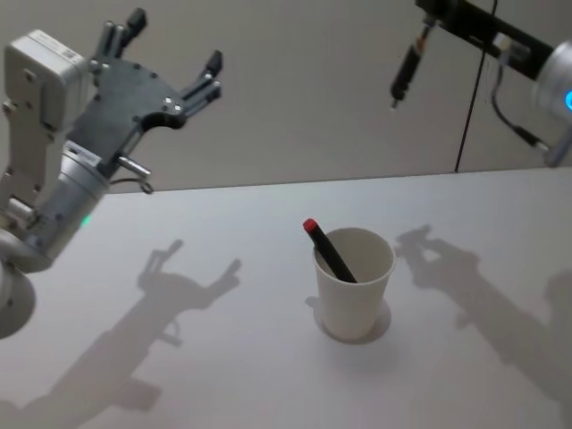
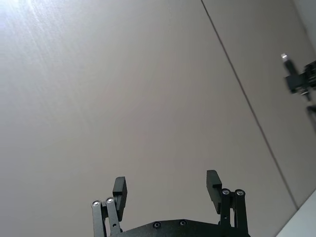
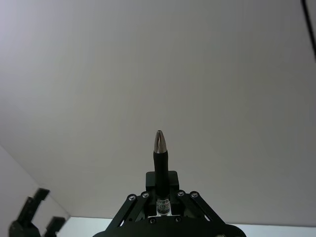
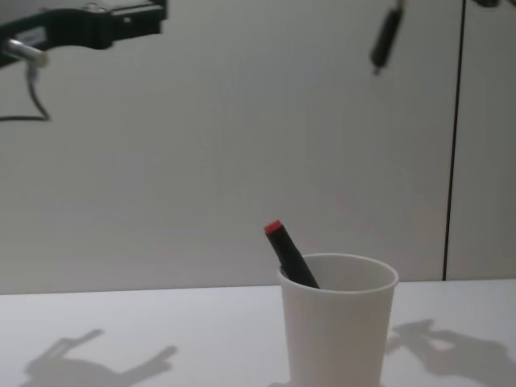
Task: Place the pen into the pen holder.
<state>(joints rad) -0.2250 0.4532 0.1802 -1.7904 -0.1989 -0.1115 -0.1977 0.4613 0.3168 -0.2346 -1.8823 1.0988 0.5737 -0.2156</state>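
The pen holder (image 1: 353, 290) (image 4: 339, 339) is a white paper cup standing upright at the middle of the table. A black pen with a red end (image 1: 326, 248) (image 4: 287, 251) leans inside it, sticking out over the rim. High above and to the right of the cup, my right gripper (image 1: 431, 20) (image 3: 160, 181) is shut on another black pen (image 1: 407, 71) (image 3: 160, 155) (image 4: 385, 39) with a silver tip that points away from the fingers. My left gripper (image 1: 174, 49) (image 2: 167, 187) is raised high on the left, open and holding nothing.
The white table (image 1: 179, 357) carries only the arms' shadows around the cup. A plain wall with a thin dark vertical seam (image 1: 469, 107) (image 4: 453, 161) stands behind it.
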